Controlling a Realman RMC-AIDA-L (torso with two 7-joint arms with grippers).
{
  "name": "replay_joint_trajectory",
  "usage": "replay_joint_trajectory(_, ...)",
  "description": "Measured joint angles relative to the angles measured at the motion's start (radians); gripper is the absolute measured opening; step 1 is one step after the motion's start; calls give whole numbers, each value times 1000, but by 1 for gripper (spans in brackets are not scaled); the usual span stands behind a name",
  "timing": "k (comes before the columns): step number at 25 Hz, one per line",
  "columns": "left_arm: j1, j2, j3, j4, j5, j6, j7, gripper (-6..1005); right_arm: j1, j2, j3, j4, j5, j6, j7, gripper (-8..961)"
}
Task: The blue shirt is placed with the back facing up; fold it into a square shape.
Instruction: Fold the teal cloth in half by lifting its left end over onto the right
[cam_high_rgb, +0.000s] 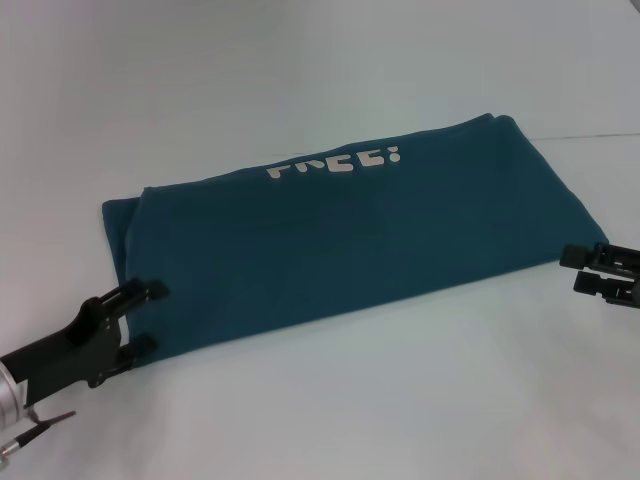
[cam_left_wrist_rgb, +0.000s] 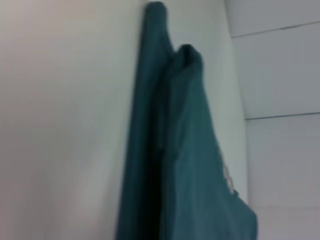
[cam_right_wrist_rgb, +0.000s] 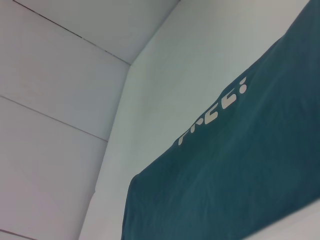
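The blue shirt (cam_high_rgb: 340, 240) lies on the white table (cam_high_rgb: 330, 400), folded into a long band running left to right. Part of its white "FREE!" lettering (cam_high_rgb: 335, 163) shows at the far fold edge. My left gripper (cam_high_rgb: 148, 317) is open at the shirt's near left corner, its fingertips (cam_high_rgb: 152, 291) touching or just over the cloth edge. My right gripper (cam_high_rgb: 580, 270) is open just beyond the shirt's right end, holding nothing. The left wrist view shows the shirt's (cam_left_wrist_rgb: 175, 150) layered end, and the right wrist view shows the shirt (cam_right_wrist_rgb: 240, 165) with the lettering (cam_right_wrist_rgb: 215, 107).
The white table stretches in front of and behind the shirt. White panelled walls (cam_right_wrist_rgb: 50, 100) stand beyond the table's far edge, also shown in the left wrist view (cam_left_wrist_rgb: 280, 75).
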Motion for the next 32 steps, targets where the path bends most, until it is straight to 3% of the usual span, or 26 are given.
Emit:
replay_joint_trajectory(7, 8, 2, -2, 0, 14, -1, -3, 906, -6, 1, 0, 0, 0, -1, 0, 824)
replay_joint_trajectory(16, 67, 7, -90, 33, 40, 147, -109, 905, -9, -7, 0, 0, -41, -2, 0, 824)
replay_joint_trajectory(32, 43, 3, -82, 20, 105, 32, -224, 904, -8, -6, 6, 0, -41, -2, 0, 825)
